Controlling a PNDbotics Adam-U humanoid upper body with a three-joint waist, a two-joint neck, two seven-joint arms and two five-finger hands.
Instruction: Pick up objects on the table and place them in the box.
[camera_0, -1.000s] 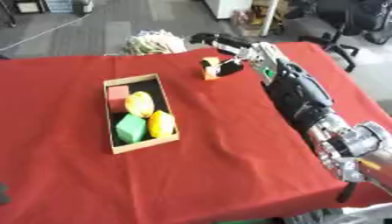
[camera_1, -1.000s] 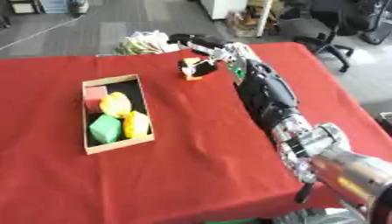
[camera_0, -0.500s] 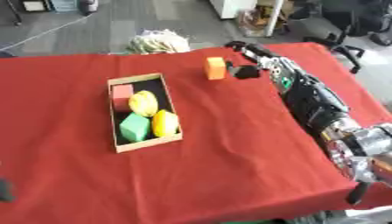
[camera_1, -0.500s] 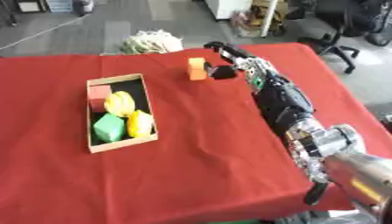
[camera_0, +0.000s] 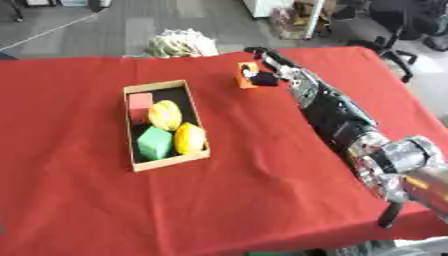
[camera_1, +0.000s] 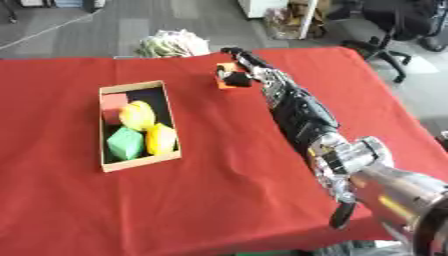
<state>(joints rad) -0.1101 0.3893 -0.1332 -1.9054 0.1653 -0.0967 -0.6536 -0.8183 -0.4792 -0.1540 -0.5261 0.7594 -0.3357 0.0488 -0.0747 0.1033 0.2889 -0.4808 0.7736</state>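
Since a second ago, the orange block has stayed resting near the far edge of the red tablecloth, and we see the hand's dark fingers open, with the thumb in front of its near face — whether they touch it, we cannot tell. Around us, grey floor lies beyond the table, with a pale heap just past the far edge and office chairs at the upper right. Our right eye view shows more of the silver shoulder joint down low; the left eye view cuts it off sooner. Well to the left of the block sits the box — inside it we spot 1 red cube, 1 green cube and 2 yellow rounded pieces.
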